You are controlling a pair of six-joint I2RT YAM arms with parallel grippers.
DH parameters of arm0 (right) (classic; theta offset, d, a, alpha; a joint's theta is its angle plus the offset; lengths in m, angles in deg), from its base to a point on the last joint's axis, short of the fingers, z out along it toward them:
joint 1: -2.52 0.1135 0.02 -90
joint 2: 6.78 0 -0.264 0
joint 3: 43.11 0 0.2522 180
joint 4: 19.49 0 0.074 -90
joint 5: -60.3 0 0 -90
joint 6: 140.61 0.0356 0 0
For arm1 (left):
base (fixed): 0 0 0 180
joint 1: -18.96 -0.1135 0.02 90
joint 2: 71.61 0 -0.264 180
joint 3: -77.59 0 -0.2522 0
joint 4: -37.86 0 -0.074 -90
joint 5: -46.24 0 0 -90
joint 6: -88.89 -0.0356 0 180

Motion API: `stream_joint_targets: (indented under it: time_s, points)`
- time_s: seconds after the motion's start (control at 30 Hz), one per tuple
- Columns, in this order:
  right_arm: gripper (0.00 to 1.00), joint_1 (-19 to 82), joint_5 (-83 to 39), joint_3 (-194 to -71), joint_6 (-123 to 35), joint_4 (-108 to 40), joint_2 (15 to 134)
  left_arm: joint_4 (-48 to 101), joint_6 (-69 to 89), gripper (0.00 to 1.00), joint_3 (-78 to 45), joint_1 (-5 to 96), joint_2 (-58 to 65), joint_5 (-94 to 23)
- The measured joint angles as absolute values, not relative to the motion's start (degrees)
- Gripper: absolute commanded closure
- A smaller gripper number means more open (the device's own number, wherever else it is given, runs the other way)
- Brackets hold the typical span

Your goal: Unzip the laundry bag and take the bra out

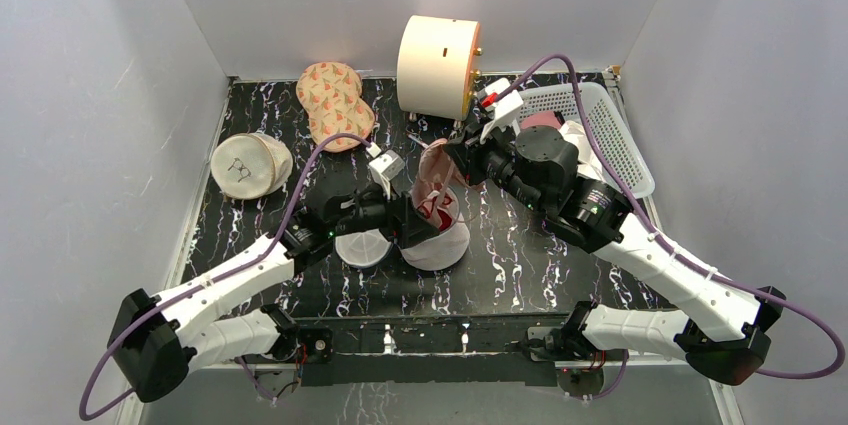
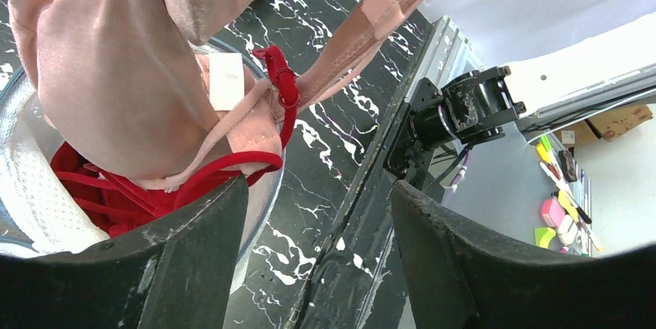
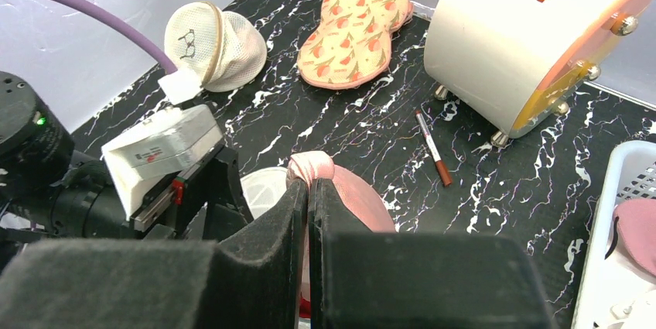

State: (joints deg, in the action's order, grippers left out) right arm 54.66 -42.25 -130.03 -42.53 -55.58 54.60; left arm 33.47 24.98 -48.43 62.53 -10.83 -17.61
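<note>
Your right gripper [image 3: 308, 190] pinched the shiny rose-pink satin bra [image 2: 116, 89], your left gripper [image 2: 317, 193] stood open beside the white mesh laundry bag [image 1: 445, 245], so a slow upward pull probably suited you.

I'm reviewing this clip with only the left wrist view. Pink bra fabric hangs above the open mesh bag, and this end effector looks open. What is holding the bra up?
Observer: The right end effector is holding it. The right wrist view shows it shut on a fold at the top of the bra.
Operator: Where does the bag sit?
Observer: In the top view, the laundry bag is near the middle of the table, between the two arms.
Operator: Is there anywhere to put the bra down?
Observer: A white basket stands at the table's far right corner. It has something pink in it, though I cannot tell what.
</note>
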Motion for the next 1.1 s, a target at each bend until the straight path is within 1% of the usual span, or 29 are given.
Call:
stream_joint_targets:
  time_s: [0.1, 0.2, 0.33, 0.43, 0.5, 0.6, 0.67, 0.73, 0.93, 1.03, 1.1]
  points:
    - [1.0, 54.7, -42.3, -130.0, -42.5, -55.6, 54.6, 33.4, 24.9, 0.39, -48.7, 63.6, -12.0, -19.7]
    - [1.0, 54.7, -42.2, -130.0, -42.5, -55.6, 54.6, 33.4, 24.7, 0.4, -48.7, 64.0, -11.2, -21.2]
    - [1.0, 54.7, -42.2, -130.0, -42.5, -55.6, 54.6, 33.1, 24.3, 0.54, -48.5, 64.2, -8.4, -23.5]
    - [1.0, 54.7, -42.2, -130.0, -42.5, -55.6, 54.6, 33.1, 24.2, 0.58, -47.8, 64.3, -6.3, -24.9]
    - [1.0, 54.7, -42.2, -130.0, -42.5, -55.6, 54.6, 33.0, 24.1, 0.59, -47.7, 64.3, -5.5, -25.8]
    - [1.0, 54.7, -42.2, -130.0, -42.5, -55.6, 54.6, 32.5, 23.9, 0.55, -47.7, 64.5, -5.4, -27.7]
    - [1.0, 54.7, -42.2, -129.8, -42.4, -55.4, 54.6, 32.2, 23.6, 0.54, -47.4, 64.5, -5.3, -28.9]
    - [1.0, 54.7, -42.0, -129.4, -42.3, -55.3, 54.6, 32.0, 23.4, 0.59, -46.9, 64.5, -5.3, -29.8]
    - [1.0, 54.7, -41.8, -129.2, -41.8, -55.3, 54.8, 32.1, 23.2, 0.81, -46.2, 64.5, -4.1, -31.4]
    - [1.0, 54.7, -41.9, -129.2, -41.6, -55.3, 54.8, 31.1, 23.4, 0.88, -46.2, 64.5, -3.6, -31.7]
    - [1.0, 54.7, -42.2, -129.2, -41.7, -55.1, 54.8, 30.5, 23.5, 0.91, -46.4, 64.5, -3.7, -31.8]
